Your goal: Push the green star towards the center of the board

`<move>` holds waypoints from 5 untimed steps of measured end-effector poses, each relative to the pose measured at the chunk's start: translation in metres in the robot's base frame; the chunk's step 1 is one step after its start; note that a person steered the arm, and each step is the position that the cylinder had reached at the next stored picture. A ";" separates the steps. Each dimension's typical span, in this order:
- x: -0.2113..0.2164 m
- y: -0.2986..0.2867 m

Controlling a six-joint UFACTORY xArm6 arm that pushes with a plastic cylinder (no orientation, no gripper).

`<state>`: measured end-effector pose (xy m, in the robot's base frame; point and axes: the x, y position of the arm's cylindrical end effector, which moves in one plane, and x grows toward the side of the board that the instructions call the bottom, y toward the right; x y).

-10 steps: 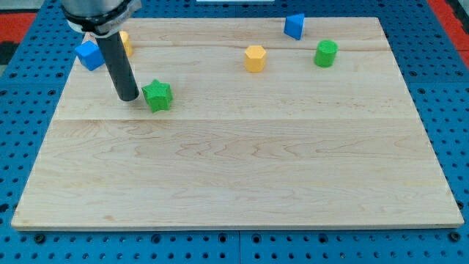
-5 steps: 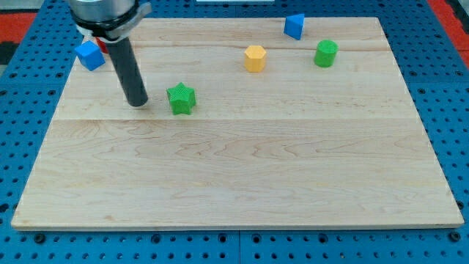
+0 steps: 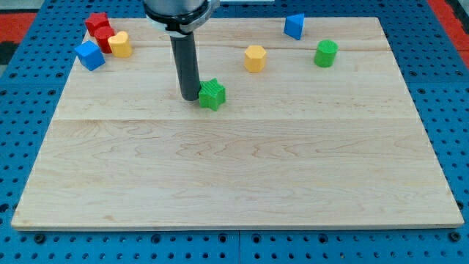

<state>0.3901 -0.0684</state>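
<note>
The green star [image 3: 212, 94] lies on the wooden board [image 3: 234, 169], left of the board's middle and a little above it. My dark rod comes down from the view's top. My tip [image 3: 190, 97] rests on the board right against the star's left side.
A yellow hexagonal block [image 3: 254, 58] sits up and to the right of the star. A green cylinder [image 3: 326, 53] and a blue block [image 3: 294, 26] are at the upper right. At the upper left are a blue cube [image 3: 89, 55], red blocks [image 3: 99, 29] and a yellow block [image 3: 121, 44].
My tip has moved to the right and caught up with the green star. The star has slid to the right, closer to the board's middle. The red and yellow blocks at the upper left now show.
</note>
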 end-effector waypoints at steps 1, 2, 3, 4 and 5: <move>0.000 0.016; 0.000 0.031; 0.000 0.048; 0.000 0.071; 0.000 0.082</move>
